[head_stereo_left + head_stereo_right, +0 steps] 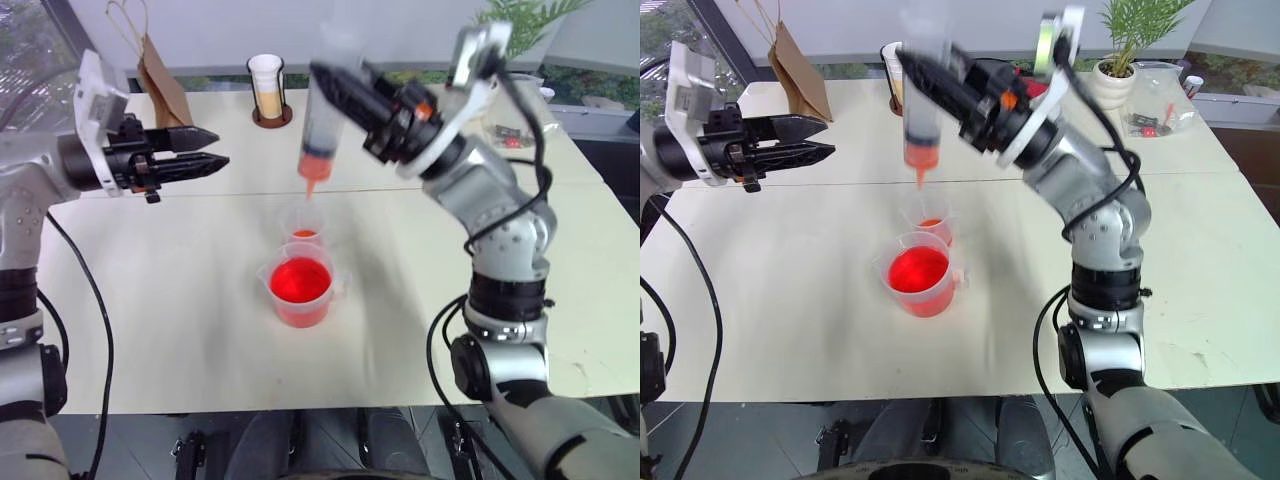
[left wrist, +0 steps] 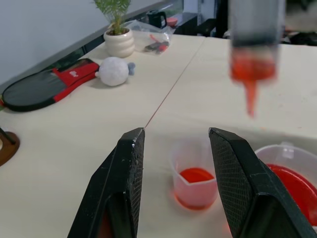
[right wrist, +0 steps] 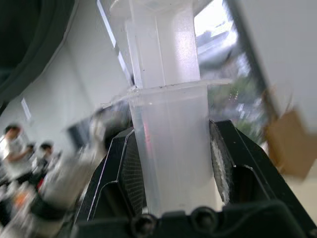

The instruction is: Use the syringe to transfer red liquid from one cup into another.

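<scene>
My right gripper (image 1: pixel 335 85) is shut on the syringe (image 1: pixel 322 125), gripping its clear barrel (image 3: pixel 171 148) upright above the cups. A little red liquid sits in the barrel's lower end, and the orange-red tip (image 1: pixel 310 188) points down over the smaller cup (image 1: pixel 304 226). That narrow cup (image 2: pixel 194 181) holds a shallow layer of red liquid. Just in front of it stands the wider beaker (image 1: pixel 299 288), with more red liquid (image 1: pixel 299 280) inside. My left gripper (image 1: pixel 215 150) hangs open in the air to the left of the syringe, holding nothing.
A tall white cup in a dark holder (image 1: pixel 269 92) and a brown paper bag (image 1: pixel 165 82) stand at the table's far edge. A potted plant (image 1: pixel 1118 70), a plastic bag of small items (image 1: pixel 1160 115), a white ball (image 2: pixel 114 71) and a black-red racket (image 2: pixel 42 88) lie far right.
</scene>
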{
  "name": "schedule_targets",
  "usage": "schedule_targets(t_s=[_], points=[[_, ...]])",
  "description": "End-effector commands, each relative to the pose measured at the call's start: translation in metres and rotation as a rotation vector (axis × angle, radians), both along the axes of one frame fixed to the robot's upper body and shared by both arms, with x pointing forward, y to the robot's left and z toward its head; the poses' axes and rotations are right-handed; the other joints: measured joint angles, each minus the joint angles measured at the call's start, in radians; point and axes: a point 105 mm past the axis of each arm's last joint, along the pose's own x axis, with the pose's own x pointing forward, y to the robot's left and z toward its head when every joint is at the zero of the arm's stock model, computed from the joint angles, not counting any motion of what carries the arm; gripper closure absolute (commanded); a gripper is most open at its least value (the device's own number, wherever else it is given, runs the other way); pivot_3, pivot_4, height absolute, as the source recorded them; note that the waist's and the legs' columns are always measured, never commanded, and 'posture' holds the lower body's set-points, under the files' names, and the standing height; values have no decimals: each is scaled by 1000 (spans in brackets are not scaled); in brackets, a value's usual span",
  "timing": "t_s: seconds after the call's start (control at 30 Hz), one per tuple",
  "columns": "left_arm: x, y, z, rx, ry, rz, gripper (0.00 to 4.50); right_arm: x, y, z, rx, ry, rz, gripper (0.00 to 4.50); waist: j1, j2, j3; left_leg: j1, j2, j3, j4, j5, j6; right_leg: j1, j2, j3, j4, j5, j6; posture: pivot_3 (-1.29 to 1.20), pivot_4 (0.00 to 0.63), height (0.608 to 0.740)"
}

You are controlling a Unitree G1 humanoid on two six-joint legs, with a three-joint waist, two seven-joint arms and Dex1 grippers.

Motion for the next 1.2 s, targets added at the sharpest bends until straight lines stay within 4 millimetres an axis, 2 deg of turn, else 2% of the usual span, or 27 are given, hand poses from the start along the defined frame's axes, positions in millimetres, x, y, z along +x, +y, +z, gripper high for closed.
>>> schedule_targets(t_s=[0.03,0.23,0.3,0.5,0.57,0.73,1.03,1.07,1.13,1.2], points=[[0,1,12,-17,-66,6,2424,19,8,-5,-34,-42,-24,2969,-2,0,0,0,0,0,0,0,0,0,0,0,0,0,0,0,150,739],[10,6,22,-12,-132,37,2424,34,28,-37,-122,-40,20,2969,-15,0,0,0,0,1,0,0,0,0,0,0,0,0,0,0,150,739],[13,5,33,-22,-163,30,2424,37,31,-46,-145,-42,18,2969,-18,0,0,0,0,1,0,0,0,0,0,0,0,0,0,0,150,739],[24,-24,78,-111,-326,-32,2424,38,34,-55,-172,-61,14,2969,-18,0,0,0,-1,0,1,0,0,0,-1,-1,0,0,0,0,150,739],[30,-34,87,-135,-357,-39,2424,37,37,-58,-187,-75,8,2969,-22,0,0,0,-1,0,1,0,0,0,-1,-1,0,0,0,0,150,739],[31,-58,87,-131,-358,-142,2424,37,38,-62,-201,-92,-15,2969,-28,0,0,0,-1,0,0,0,-1,-1,0,0,1,0,0,0,150,739],[41,-79,74,-106,-328,-209,2424,33,42,-66,-208,-97,-17,2969,-32,0,0,0,-1,0,1,1,-1,-2,-1,0,3,0,0,0,150,739],[44,-81,73,-102,-329,-201,2807,33,43,-66,-210,-98,-16,2969,-32,0,0,0,-1,0,1,1,-1,-2,-1,0,3,0,0,0,150,739],[48,-83,72,-104,-340,-185,3181,31,44,-67,-213,-101,-13,2969,-30,0,0,0,-1,0,1,1,-1,-2,-1,0,3,0,0,0,150,739],[48,-86,74,-111,-350,-189,4211,31,46,-68,-214,-103,-12,2969,-29,0,0,0,-1,0,1,1,-1,-2,-1,0,3,0,0,0,150,739]])
